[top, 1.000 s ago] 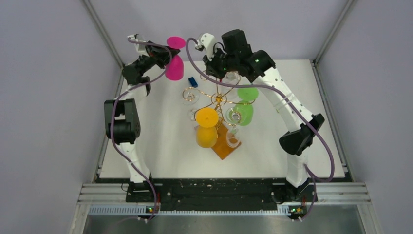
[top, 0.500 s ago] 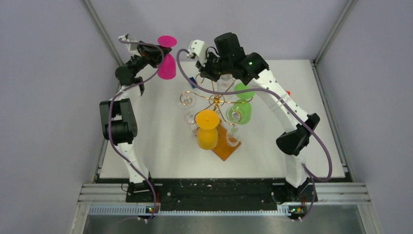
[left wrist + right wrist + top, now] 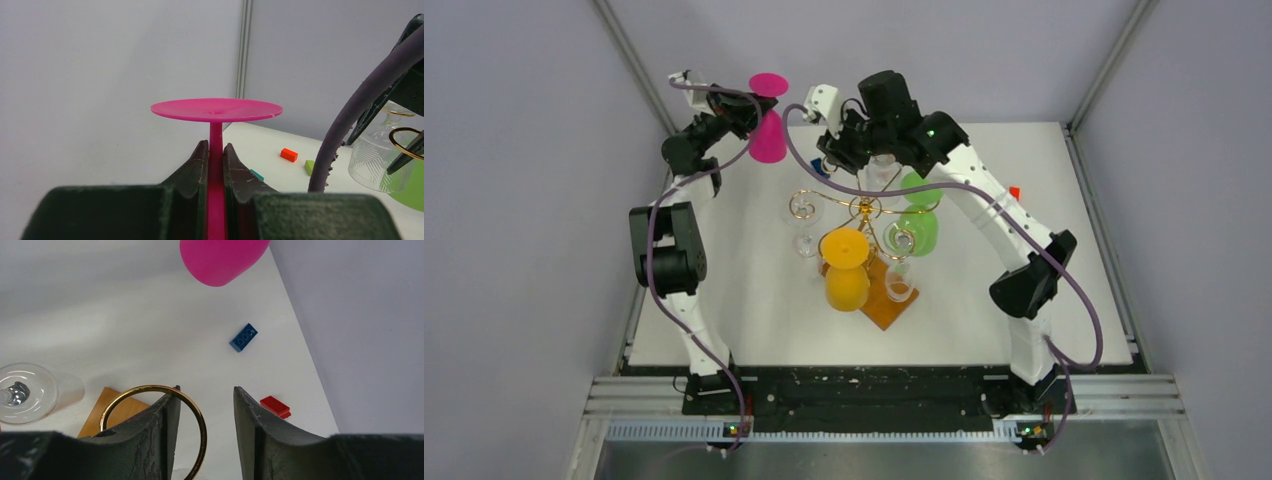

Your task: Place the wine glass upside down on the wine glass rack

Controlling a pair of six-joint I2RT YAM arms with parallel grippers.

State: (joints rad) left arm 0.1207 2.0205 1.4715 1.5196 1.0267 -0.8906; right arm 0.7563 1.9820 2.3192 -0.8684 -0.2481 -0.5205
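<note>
Grip of the left end effector (image 3: 215, 148) shut tight on the stem of the pink plastic wine glass (image 3: 216, 110). Held foot up and bowl down, high over the white counter (image 3: 744, 300), at eleven o'clock from the thin gold wire wine glass rack (image 3: 882, 308) with its orange-brown wooden base. Turned over likely for sliding the foot into a gold loop. Right end effector (image 3: 206, 392) at twelve o'clock of the rack, jaws apart, holding nothing, just beside its gold wire, maybe for steadying.

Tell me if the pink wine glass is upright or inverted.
Inverted: the pink wine glass has its flat foot on top, stem pinched by the left gripper, bowl hanging below.
</note>
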